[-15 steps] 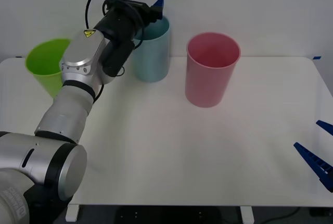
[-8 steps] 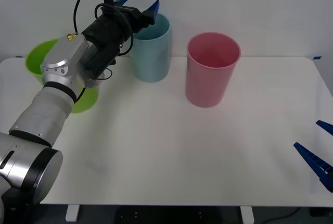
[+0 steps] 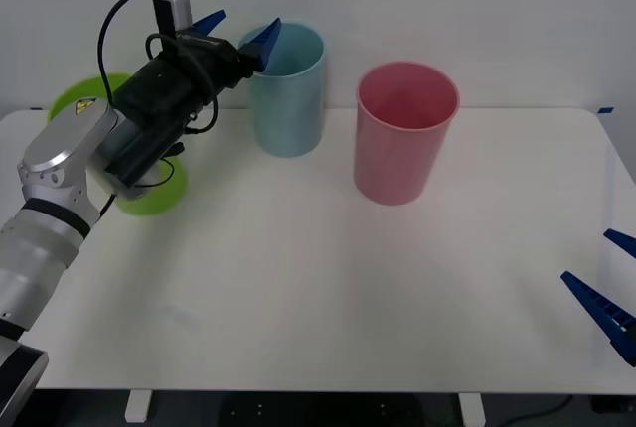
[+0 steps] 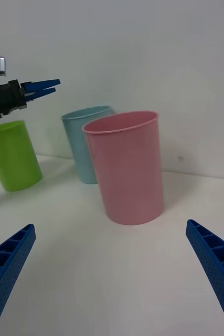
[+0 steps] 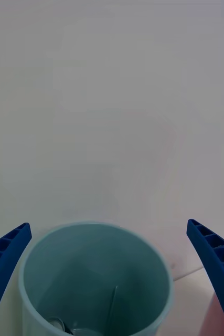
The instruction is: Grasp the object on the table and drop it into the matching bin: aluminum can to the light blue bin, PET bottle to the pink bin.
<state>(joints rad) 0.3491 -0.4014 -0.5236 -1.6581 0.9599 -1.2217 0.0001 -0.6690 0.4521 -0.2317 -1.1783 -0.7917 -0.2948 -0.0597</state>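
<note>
Smooth matt plastic: blue bin (image 3: 288,89), pink bin (image 3: 402,134), green bin (image 4: 13,154). Counter (image 3: 328,288) smooth, matt white. Left claw (image 3: 238,32) fingers ribbed blue plastic.

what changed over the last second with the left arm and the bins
The left end effector, open and empty, drew back from over the light blue bin toward the robot's left and now sits just off its rim. The arm swung left too, uncovering more of the table. A silver can top shows at the bin's bottom. The pink bin, lime green bin and open right end effector did not move.
</note>
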